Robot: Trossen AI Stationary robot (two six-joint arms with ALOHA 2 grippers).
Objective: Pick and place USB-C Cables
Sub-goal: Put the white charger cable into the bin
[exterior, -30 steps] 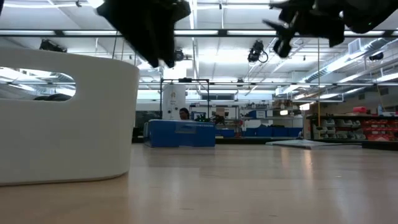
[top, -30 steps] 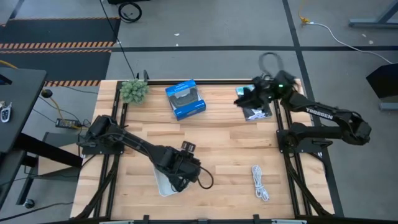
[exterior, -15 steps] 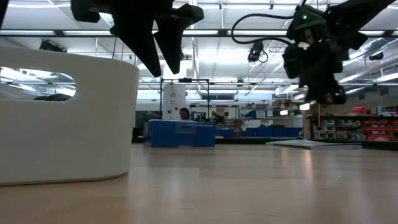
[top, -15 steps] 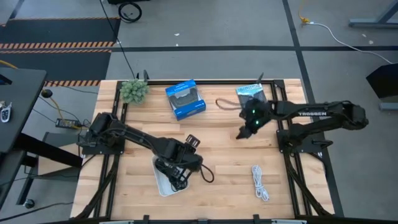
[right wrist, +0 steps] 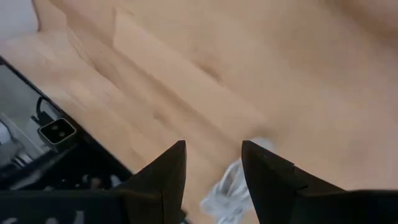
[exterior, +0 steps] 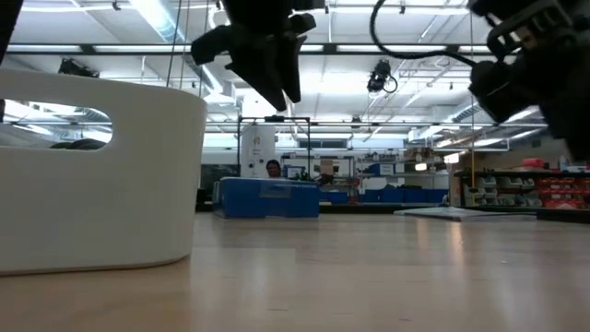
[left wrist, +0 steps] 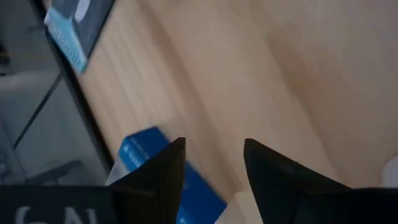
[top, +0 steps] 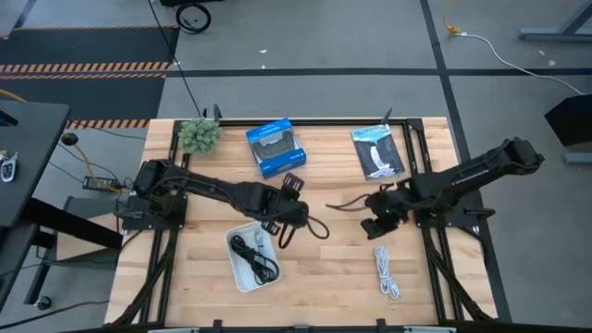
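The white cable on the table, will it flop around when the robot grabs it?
Probably yes. The white cable is thin and lies in a loose bundle, so its ends would likely dangle. It looks light too. The right gripper, fingers open, hovers close by.

Pale wood, matt plastic, glossy packaging

The table is light, smooth wood in planks with a soft sheen, framed in black metal. Near its front edge, the white bin looks like matt plastic, holding a thin black cable. The blue box at the table's back looks like glossy card.
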